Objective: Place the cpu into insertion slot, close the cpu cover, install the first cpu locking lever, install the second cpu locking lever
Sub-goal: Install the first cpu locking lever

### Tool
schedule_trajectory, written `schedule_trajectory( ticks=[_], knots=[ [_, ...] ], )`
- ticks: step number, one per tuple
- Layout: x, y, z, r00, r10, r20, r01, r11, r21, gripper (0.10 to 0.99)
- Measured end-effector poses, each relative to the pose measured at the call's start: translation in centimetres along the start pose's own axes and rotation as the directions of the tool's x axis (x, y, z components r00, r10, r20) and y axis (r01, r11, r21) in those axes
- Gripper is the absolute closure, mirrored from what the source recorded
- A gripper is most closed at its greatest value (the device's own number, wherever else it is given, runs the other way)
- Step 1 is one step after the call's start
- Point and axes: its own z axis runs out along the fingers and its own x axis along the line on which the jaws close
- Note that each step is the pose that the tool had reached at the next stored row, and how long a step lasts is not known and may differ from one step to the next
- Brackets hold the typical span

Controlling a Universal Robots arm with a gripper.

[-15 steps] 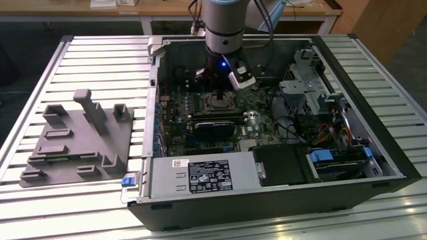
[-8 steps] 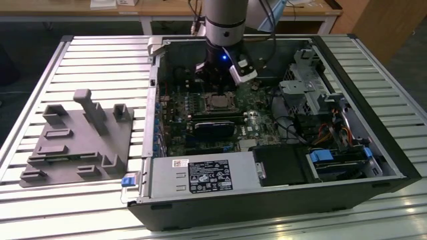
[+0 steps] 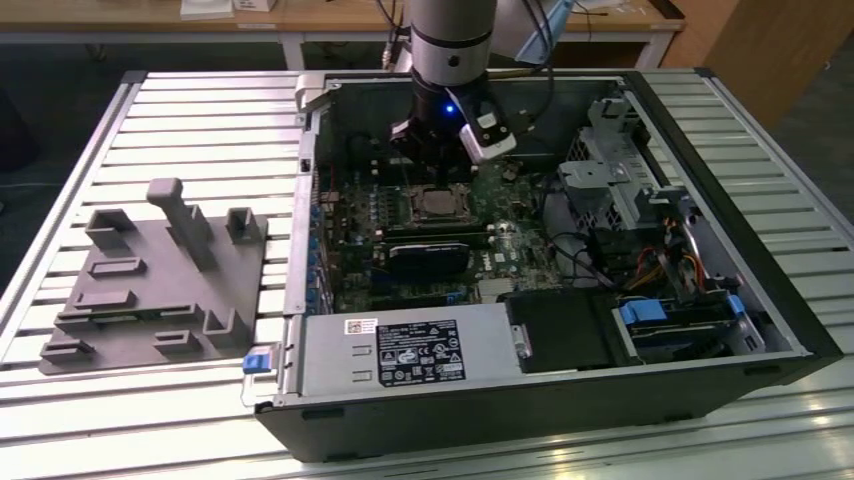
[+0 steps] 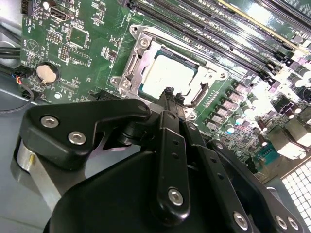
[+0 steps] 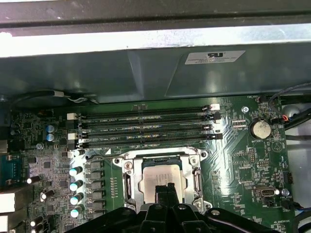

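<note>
The open computer case [image 3: 561, 400] lies on the slatted worktop [image 3: 200, 110], towards its edge on the exterior view's right. On the green board [image 5: 243, 165], just beside the long black memory slots [image 5: 146, 127], the cpu [image 5: 150, 177] sits in the insertion slot [image 5: 163, 165]. The cpu cover [image 5: 163, 156] lies flat around it. The claw [image 5: 165, 189] is pinched narrow, gripping nothing, its tips at the chip's edge.
</note>
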Motion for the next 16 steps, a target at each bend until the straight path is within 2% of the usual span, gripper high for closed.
schedule_trajectory(
  ticks=[10, 13, 16],
  knots=[
    [0.01, 0.00, 0.00, 1.0000, 0.000, 0.0000, 0.000, 1.0000, 0.000, 0.980],
    [0.31, -0.03, -0.02, 1.0000, 0.000, 0.0000, 0.000, 1.0000, 0.000, 0.980],
    [1.01, -0.09, -0.05, 1.0000, 0.000, 0.0002, 0.000, 1.0000, 0.000, 0.980]
  ],
)
